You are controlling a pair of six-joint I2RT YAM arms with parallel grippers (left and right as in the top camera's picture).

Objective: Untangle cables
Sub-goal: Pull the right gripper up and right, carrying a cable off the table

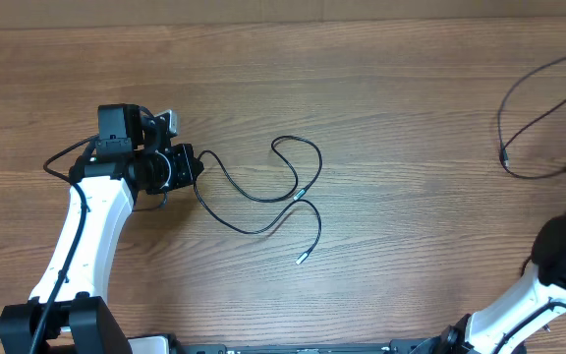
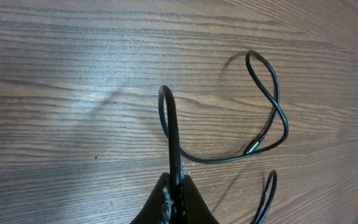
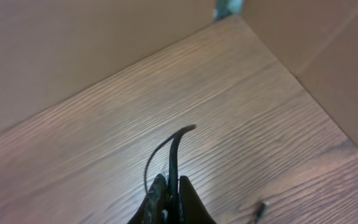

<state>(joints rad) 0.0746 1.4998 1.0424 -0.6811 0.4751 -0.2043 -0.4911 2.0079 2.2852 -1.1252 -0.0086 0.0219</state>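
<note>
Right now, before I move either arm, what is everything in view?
centre cable: one or two strands, cannot tell; black, silver tips; looped mid-table
right cable: one; black; far right of the table, running off frame
table: one; brown wood grain; under everything
wall: tan; along the table's edges
left gripper: one; black; left of centre, shut on centre cable
right gripper: one; black; lower right, shut on a black cable, probably the right cable

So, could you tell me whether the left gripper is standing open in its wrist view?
No, the left gripper is shut on a thin black cable.
</note>
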